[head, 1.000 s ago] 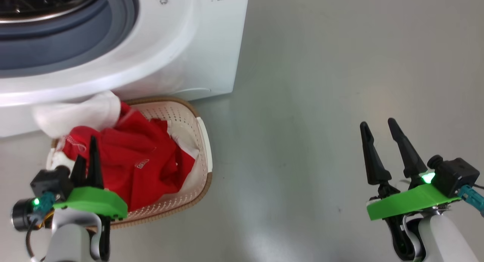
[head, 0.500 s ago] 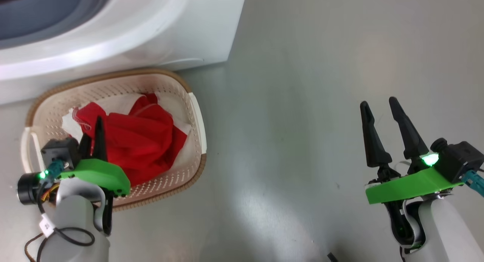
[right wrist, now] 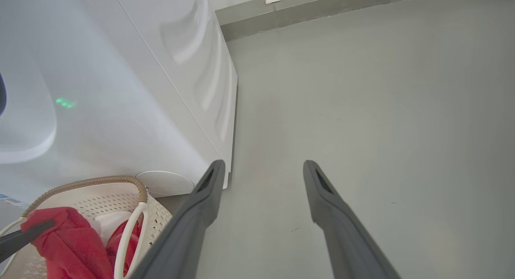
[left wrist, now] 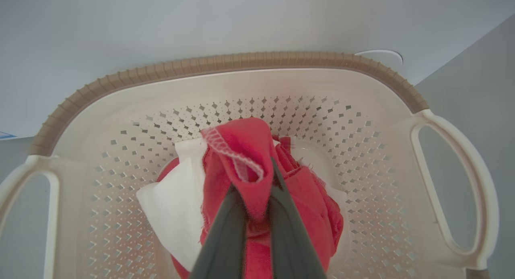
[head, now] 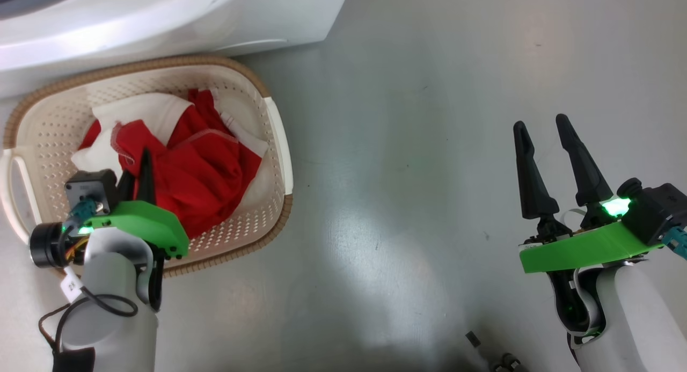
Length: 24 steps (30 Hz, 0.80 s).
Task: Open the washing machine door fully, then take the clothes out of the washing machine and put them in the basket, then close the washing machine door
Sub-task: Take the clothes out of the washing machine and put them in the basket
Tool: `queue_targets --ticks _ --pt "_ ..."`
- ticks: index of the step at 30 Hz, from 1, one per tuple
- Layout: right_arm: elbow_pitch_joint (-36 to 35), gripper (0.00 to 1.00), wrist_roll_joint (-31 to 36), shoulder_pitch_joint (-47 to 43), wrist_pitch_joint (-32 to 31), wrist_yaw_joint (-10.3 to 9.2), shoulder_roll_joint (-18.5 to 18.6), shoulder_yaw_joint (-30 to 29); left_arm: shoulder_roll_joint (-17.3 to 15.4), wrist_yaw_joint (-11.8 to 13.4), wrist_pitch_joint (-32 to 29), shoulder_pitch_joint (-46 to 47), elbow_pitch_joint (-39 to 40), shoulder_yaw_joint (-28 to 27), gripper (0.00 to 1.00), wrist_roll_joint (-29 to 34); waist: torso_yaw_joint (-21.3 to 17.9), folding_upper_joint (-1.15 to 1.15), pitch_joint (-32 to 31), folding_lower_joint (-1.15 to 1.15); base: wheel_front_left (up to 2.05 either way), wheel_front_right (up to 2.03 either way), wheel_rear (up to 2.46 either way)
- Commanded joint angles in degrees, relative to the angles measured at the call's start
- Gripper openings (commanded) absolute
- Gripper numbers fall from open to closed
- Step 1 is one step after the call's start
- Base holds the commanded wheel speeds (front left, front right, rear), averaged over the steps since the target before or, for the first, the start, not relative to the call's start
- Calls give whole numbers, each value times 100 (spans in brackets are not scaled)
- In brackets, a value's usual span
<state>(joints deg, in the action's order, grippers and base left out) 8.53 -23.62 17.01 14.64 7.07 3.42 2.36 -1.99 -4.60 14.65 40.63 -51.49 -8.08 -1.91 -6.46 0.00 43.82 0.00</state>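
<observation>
The washing machine (head: 161, 17) stands at the floor's (head: 429, 146) far left edge, the basket (head: 280, 146) just before it. The clothes (head: 204, 168) hang into the basket, pinched by the left gripper (head: 140, 165) directly above. The right gripper (head: 541, 124) is spread, empty, well apart.

Red clothes (head: 188, 173) with white parts, crumpled inside the cream perforated basket (head: 279, 146) with brown rim, upright just beside the white washing machine (head: 161, 17)

arms (head: 110, 291): pale grey | wrist plates (head: 579, 251): green | fingers (head: 528, 173): long, black
</observation>
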Motion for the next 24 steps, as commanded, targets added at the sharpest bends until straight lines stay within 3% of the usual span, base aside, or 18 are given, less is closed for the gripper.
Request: queue_targets --ticks 1,2,3,5,7,24 --pt "-134 100 42 -72 36 42 11 99 -154 -29 35 -83 0 -98 0 16 37 0 74 0 0 0 0" --pt "-136 100 43 -66 36 42 14 98 -153 -23 35 -57 -32 -94 7 15 41 0 89 0 0 0 0" --pt "-139 100 45 -59 36 42 15 97 -152 -21 35 -35 -66 -97 25 6 44 0 101 0 0 0 0" --pt "-137 100 52 -47 36 42 15 99 -152 -16 35 0 -101 -99 44 -2 46 0 109 0 0 0 0" --pt "-127 100 58 -38 36 42 15 99 -151 -10 35 13 -104 -103 99 -11 49 0 92 0 0 0 0" --pt "22 100 61 -101 36 42 94 187 -105 36 35 -447 241 -212 100 -214 131 0 -613 0 0 0 0"
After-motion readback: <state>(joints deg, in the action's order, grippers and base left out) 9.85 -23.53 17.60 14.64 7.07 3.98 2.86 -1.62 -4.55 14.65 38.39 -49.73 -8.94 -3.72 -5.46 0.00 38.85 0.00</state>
